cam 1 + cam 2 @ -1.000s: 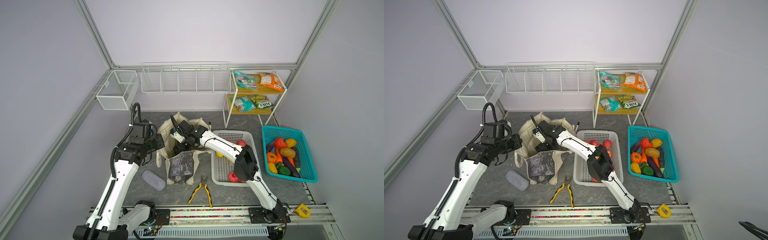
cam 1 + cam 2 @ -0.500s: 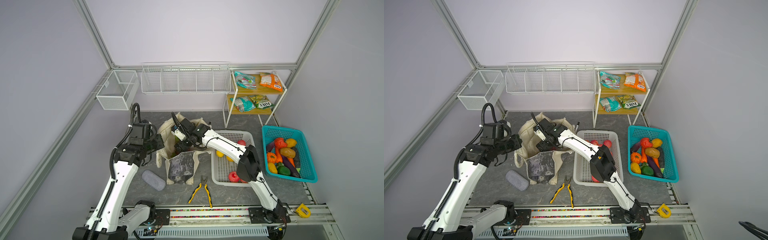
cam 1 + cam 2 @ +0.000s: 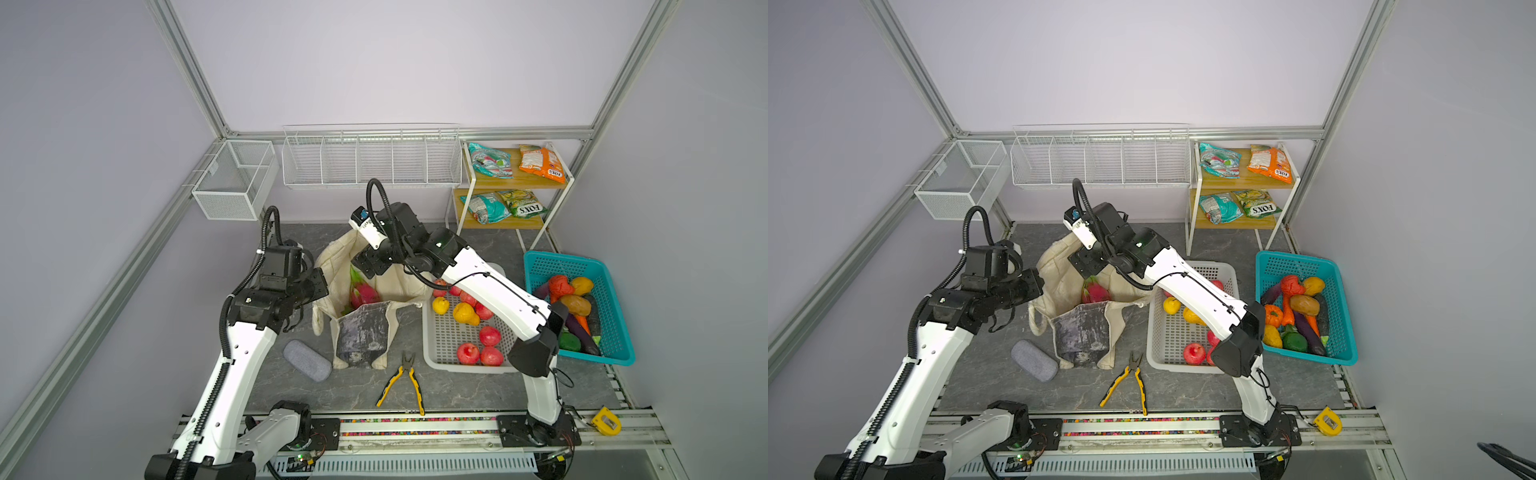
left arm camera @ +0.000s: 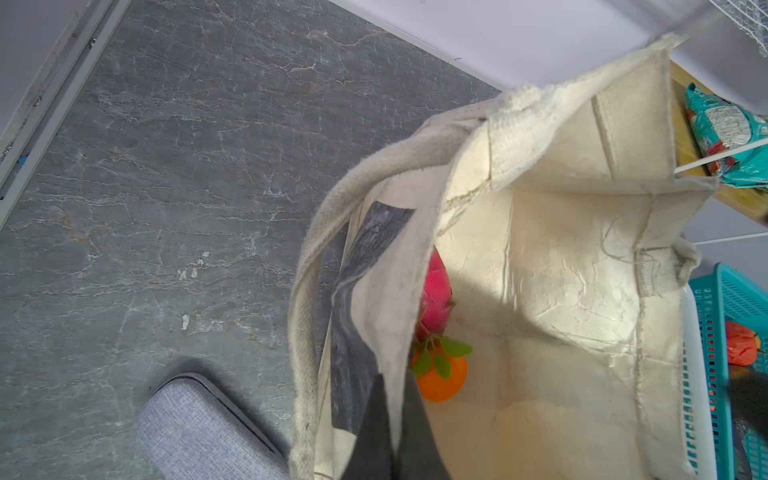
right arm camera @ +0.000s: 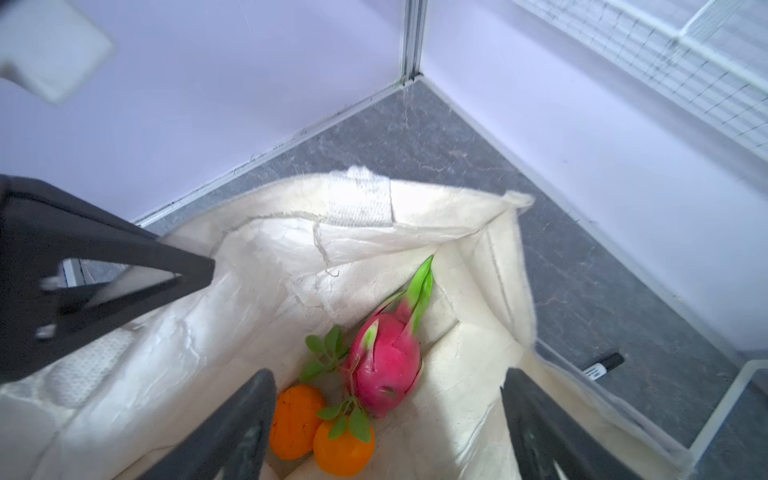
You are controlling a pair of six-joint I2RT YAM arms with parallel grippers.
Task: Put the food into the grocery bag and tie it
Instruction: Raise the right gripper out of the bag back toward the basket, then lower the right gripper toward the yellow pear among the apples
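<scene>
This is a robotics lab test cell rather than a real shop: an aluminium frame (image 3: pixel 195 79) boxes in bare lilac walls (image 3: pixel 374 62), and two white arms (image 3: pixel 237 365) are bolted to a rail (image 3: pixel 415 428) at 6 o'clock of the grey counter (image 3: pixel 457 390). The groceries look staged, with a wire rack (image 3: pixel 370 160) at 12 o'clock, a small wooden shelf (image 3: pixel 515 184) of FOX'S packets (image 3: pixel 542 164) at 1 o'clock and a teal basket (image 3: pixel 614 316) of vegetables at 3 o'clock.
</scene>
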